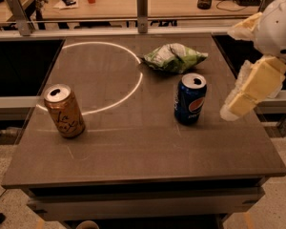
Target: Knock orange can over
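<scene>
Well, the biggest thing here is the dark brown table (133,156). A thin ring of light (136,82) is drawn across its far half.

Next comes the robot's gripper (234,71). It hangs at the right side of the table, above the edge and up in the air. Its two cream jaws look spread apart, and there is nothing between them. It is not touching anything.

Then there is a green chip bag (174,57). It lies flat at the back of the table, just past the ring.

The blue Pepsi can (189,99) stands up straight, near the gripper and in front of the bag. This is not the can to hit.

The orange can (64,111) is on the left side of the table, close to the left edge. It is standing up, with its silver top showing. It is well apart from the gripper, and the Pepsi can is between them.

So I think the job has hardly started. The orange can is not knocked over yet. The gripper must cross the table, miss the Pepsi can, and give the orange can a push.
</scene>
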### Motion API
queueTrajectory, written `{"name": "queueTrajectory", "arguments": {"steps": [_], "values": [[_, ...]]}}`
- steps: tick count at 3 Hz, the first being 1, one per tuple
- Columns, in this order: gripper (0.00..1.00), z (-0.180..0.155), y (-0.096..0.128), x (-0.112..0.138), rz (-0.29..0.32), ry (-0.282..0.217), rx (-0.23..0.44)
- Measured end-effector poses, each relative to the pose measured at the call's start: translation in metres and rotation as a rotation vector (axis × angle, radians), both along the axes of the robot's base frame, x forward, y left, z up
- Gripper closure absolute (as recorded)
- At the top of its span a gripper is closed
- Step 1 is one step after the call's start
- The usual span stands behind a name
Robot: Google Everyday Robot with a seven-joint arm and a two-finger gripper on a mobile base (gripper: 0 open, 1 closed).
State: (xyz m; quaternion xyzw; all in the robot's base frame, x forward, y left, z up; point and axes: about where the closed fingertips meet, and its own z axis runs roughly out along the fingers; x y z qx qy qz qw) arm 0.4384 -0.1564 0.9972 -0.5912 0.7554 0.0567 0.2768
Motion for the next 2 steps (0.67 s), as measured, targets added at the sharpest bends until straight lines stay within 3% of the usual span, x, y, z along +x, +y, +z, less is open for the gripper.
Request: {"name": "queueTrajectory", "arguments": {"steps": [2], "values": [[0.0, 0.016, 0.069, 0.004, 0.029, -0.029, 0.273]]}}
